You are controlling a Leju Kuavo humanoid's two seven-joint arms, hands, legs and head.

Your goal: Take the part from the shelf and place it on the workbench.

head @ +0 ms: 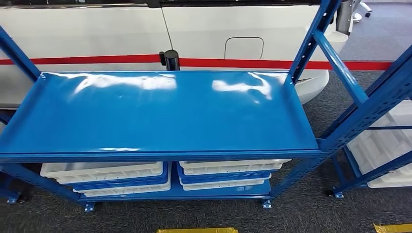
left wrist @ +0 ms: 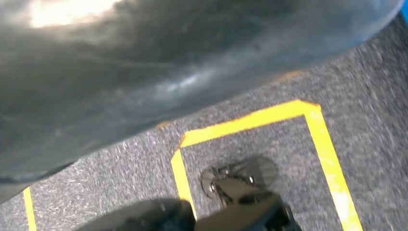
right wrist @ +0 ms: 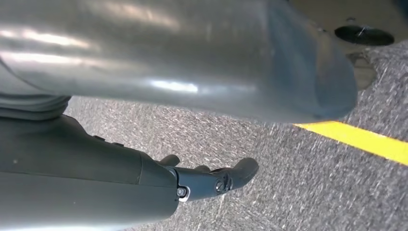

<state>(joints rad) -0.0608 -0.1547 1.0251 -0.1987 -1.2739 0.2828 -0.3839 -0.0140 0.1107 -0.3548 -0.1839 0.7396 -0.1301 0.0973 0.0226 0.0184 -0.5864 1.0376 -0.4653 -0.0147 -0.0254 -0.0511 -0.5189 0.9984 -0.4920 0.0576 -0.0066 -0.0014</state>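
Right hand [right wrist: 211,180] reaches in from the left edge of its wrist view with dark fingers stretched out straight and nothing in them, hanging over grey carpet [right wrist: 288,192]; a yellow floor line [right wrist: 361,138] crosses the right side of that frame. How the left hand is set I cannot tell: its wrist view is blurred, showing carpet and a yellow taped outline [left wrist: 255,120] at the centre and right.

From the head view, a blue metal rack [head: 160,156] spans the frame from the left edge to right of centre. Its glossy top shelf [head: 160,111] catches white glare at upper left and upper right. On the lower level, at lower left and lower centre, two stacks of white tray-shaped parts [head: 104,171] lie layered with blue bins [head: 223,176], side by side and just apart. Behind the rack a white vehicle body [head: 97,34] with a red barrier belt in front of it fills the top of the frame, with a black post [head: 171,59] at upper centre and a flap outline [head: 244,47] to its right. At the right edge stands a second blue rack [head: 384,97] holding more white trays [head: 388,141]. Yellow tape [head: 197,230] marks the carpet along the bottom edge.
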